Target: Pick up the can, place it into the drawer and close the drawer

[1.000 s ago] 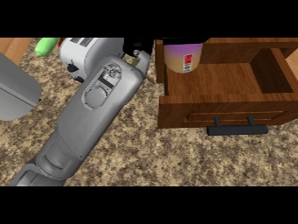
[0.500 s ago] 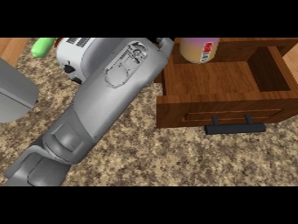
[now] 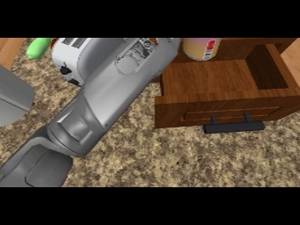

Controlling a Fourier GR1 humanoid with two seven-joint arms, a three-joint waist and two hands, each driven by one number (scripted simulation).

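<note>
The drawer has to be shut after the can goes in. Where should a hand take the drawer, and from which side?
Probably at the black bar handle on the drawer front, coming from the near counter side. It stands out from the panel on two posts and runs crosswise, so straight fingers could press it, or the front, and slide the drawer away from the robot.

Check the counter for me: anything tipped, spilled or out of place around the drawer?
Nothing stands out. The can is over the back of the open wooden drawer, cut off by the view's top edge, so whether it rests there is unclear. No spill shows on the counter.
</note>
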